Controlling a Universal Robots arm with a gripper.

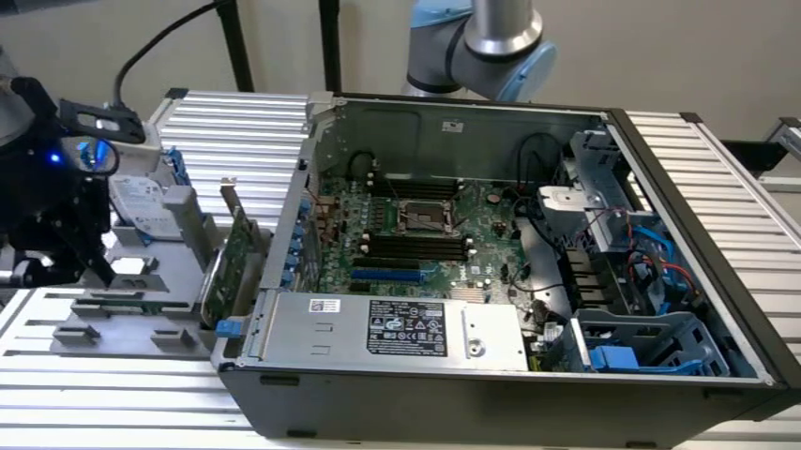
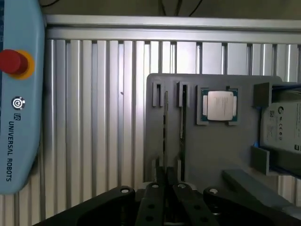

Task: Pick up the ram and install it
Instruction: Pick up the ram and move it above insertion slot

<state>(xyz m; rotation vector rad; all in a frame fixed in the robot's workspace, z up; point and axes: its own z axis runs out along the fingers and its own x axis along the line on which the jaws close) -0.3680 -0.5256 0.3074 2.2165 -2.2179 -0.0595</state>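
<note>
Memory sticks number two at the grey tray (image 2: pixel 211 150), and both are on edge, one in its own narrow slot and one held above the tray, so that they look like thin dark lines with a little green. One of them is the ram (image 2: pixel 165 122). The second stick (image 2: pixel 182 113) stands parallel to it in its slot, just beside it but not touching. On the same tray there is one processor (image 2: pixel 218 104), a flat square with a dull silver lid, in a shallow pocket on the far side of the second stick from the ram. One silver boxy hard drive (image 2: pixel 282 125) with a white label sits at the tray's edge beyond the processor. One gripper (image 2: pixel 165 179) of black metal is over the tray. Its two fingers (image 2: pixel 159 181) are drawn close together, one on each side of the near end of the ram, and appear to clamp it while the ram is held clear of its slot. The tray is matte grey plastic and lies on a table (image 2: pixel 94 117) of ribbed, shiny aluminium. Beside the tray, on the table, lies one light-blue pendant (image 2: pixel 19 117) with one round red button (image 2: pixel 11 62). In the exterior view one large green expansion card (image 1: pixel 232 267) stands upright between the tray and one open black computer case (image 1: pixel 501 394), where the motherboard (image 1: pixel 414 225) is exposed.
</note>
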